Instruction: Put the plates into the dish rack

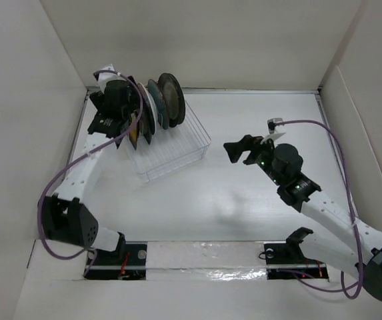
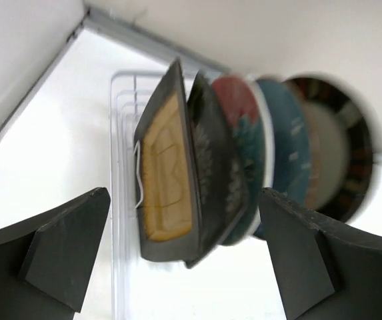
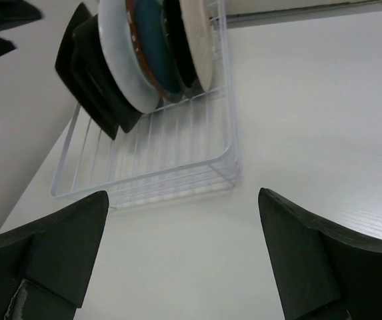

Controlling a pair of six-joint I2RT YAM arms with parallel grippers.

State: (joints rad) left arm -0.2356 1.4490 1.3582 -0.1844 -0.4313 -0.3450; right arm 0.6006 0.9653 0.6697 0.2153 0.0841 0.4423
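Note:
The clear wire dish rack (image 1: 184,157) stands at the back left. Several plates stand upright in its far end. From the left end they are the dark-brown amber-centred square plate (image 2: 167,180), the black floral square plate (image 2: 214,167), the red-patterned plate (image 2: 241,110), the teal plate (image 2: 287,147) and the black gold-rimmed plate (image 2: 341,153). The cream plate (image 3: 197,40) shows in the right wrist view. My left gripper (image 1: 121,123) is open and empty beside the amber-centred plate (image 1: 136,127), its fingers (image 2: 64,247) wide apart. My right gripper (image 1: 239,150) is open and empty, right of the rack (image 3: 164,180).
White walls close in the table on the left, back and right. The rack's near half (image 1: 171,160) holds no plates. The left arm's purple cable (image 1: 51,193) loops at the left side, and the right arm's cable (image 1: 341,153) loops at the right.

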